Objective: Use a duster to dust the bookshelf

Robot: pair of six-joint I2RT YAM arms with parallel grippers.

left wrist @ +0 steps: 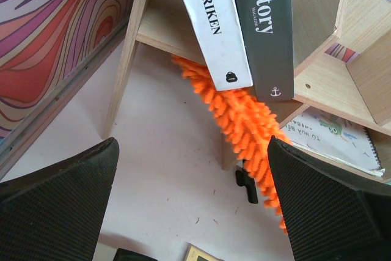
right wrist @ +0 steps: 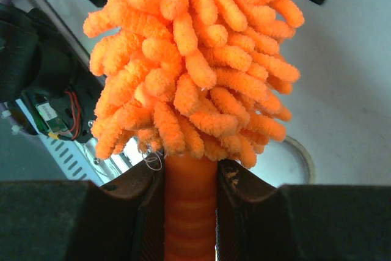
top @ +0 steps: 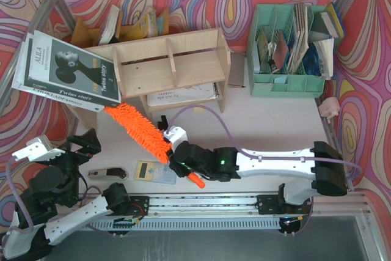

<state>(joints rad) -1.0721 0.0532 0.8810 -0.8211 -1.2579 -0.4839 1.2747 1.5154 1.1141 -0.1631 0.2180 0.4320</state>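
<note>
Right arm stretched low and leftward across the table [top: 275, 120]; right gripper [right wrist: 190, 200] clamped on the handle of the duster [top: 137, 129], whose fluffy head angles up-left, tip beneath the left end of the bookshelf [top: 171, 59]. Left arm folded near-left; left gripper [left wrist: 192, 212] jaws wide apart, facing the shelf.

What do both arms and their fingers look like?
Left arm and right arm: white link shells, black joint housings, a lilac cable along each. The right one shows a green light. Fingers are broad and black with finely textured faces.
</note>
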